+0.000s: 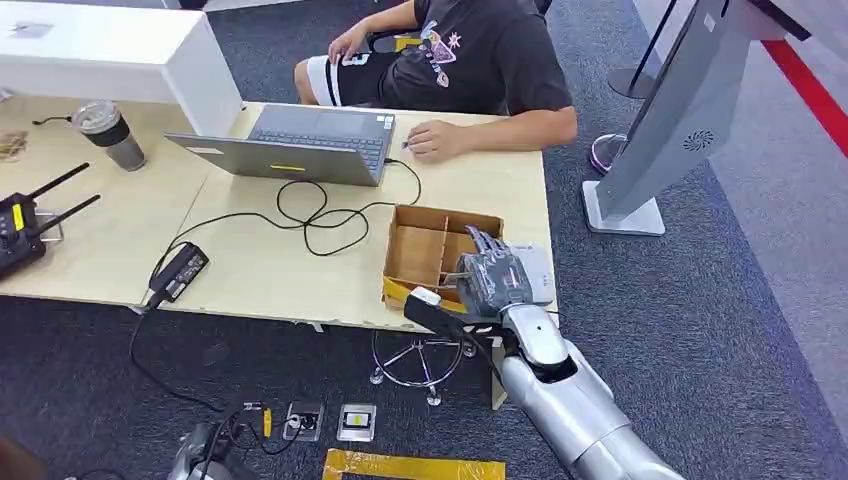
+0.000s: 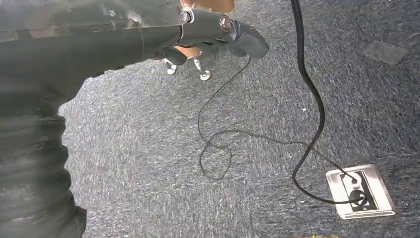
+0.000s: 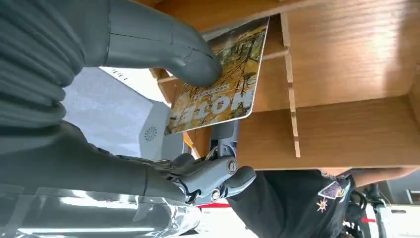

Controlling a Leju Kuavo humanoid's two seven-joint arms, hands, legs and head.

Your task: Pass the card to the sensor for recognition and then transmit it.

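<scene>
My right hand point(image 1: 492, 275) hovers over the right side of the open cardboard box point(image 1: 445, 213) at the table's near right corner. It pinches a yellow card printed "HOTEL" point(image 3: 223, 84) between its thumb point(image 3: 188, 54) and the darker fingers point(image 3: 218, 173) under it. The card is above the box's wooden dividers point(image 3: 292, 99). A flat white sensor pad point(image 1: 538, 272) lies on the table just right of the box, partly hidden by the hand. My left hand point(image 2: 218, 27) hangs over the carpet, fingers stretched out and holding nothing.
A person sits at the far side with a hand point(image 1: 435, 140) on the table by a laptop point(image 1: 300, 145). Cables point(image 1: 320, 215), a power brick point(image 1: 180, 270), a cup point(image 1: 108, 135) and a radio point(image 1: 20, 230) lie to the left. A white kiosk point(image 1: 680, 110) stands on the right.
</scene>
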